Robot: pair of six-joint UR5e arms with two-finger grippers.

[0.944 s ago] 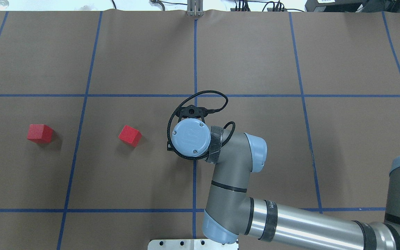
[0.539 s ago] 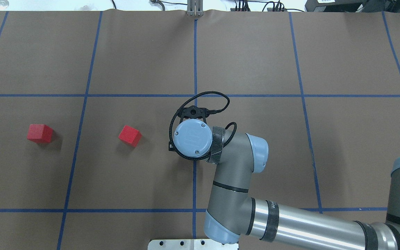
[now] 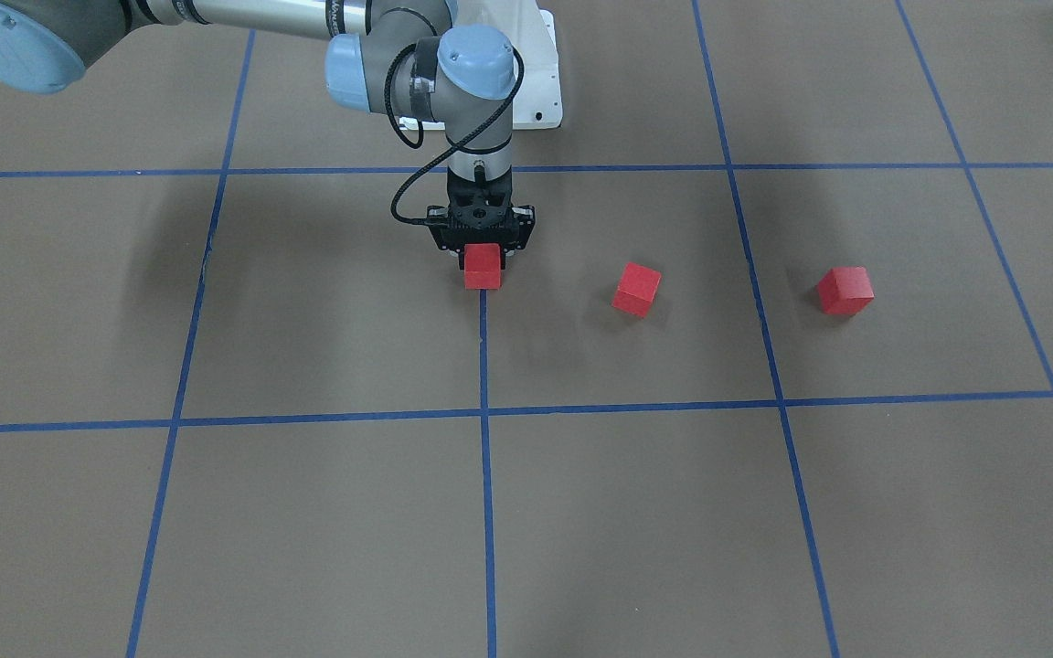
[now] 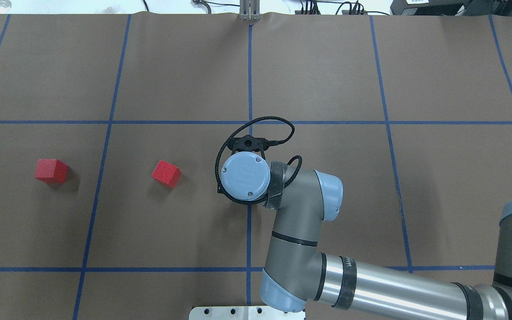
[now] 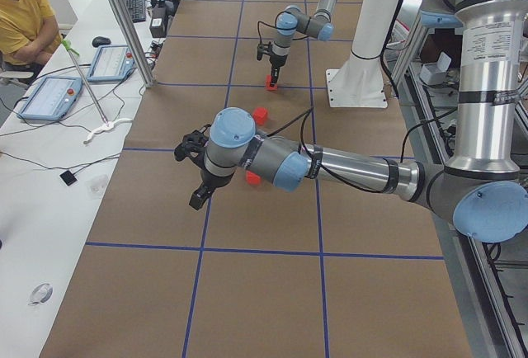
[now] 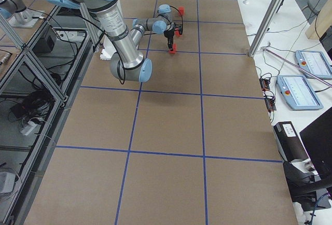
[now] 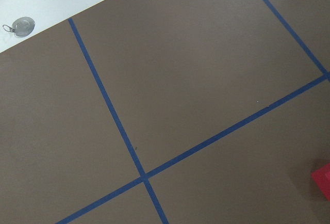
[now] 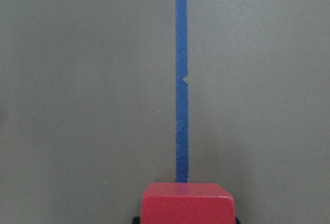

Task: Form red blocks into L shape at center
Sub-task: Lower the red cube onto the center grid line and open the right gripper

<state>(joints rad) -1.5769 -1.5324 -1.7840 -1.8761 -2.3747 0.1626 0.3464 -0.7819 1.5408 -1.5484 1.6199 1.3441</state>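
**Worktop** [image 4: 327, 66]: flat, covered in matte brown paper and ruled into large squares by blue tape lines [image 3: 484, 366]. The paper is smooth, with faint creases at its far edge.

**Right arm** [image 4: 300, 231]: grey tubular links with pale blue joint caps and a bright metal forearm. A black braided cable loops round the wrist. It reaches to the middle of the worktop with the wrist pointing straight down.

**Left arm** [image 5: 330, 164]: same build. It stretches high over the robot's left end of the worktop and shows only in the side view.

**Right jaws**: black and pointing downward, closed against two opposite sides of the first red block. In the wrist view a black tip sits tight against each lower corner of the block.

**Left jaws**: black, angled toward the worktop. Whether they are open or closed cannot be told.

**First red block** [image 3: 482, 268]: small matte cube with plain faces, square to the grid. It sits on the central tape line in the middle row of squares. Whether it rests on the paper or hangs just above it cannot be told.

**Second red block** [image 3: 636, 289]: identical, lying on the worktop to the robot's left of the first. It is apart from the first and turned at an angle to the grid.

**Third red block** [image 3: 845, 291]: identical and farther to the robot's left, beyond the next tape line. It is slightly turned and well apart from the second.
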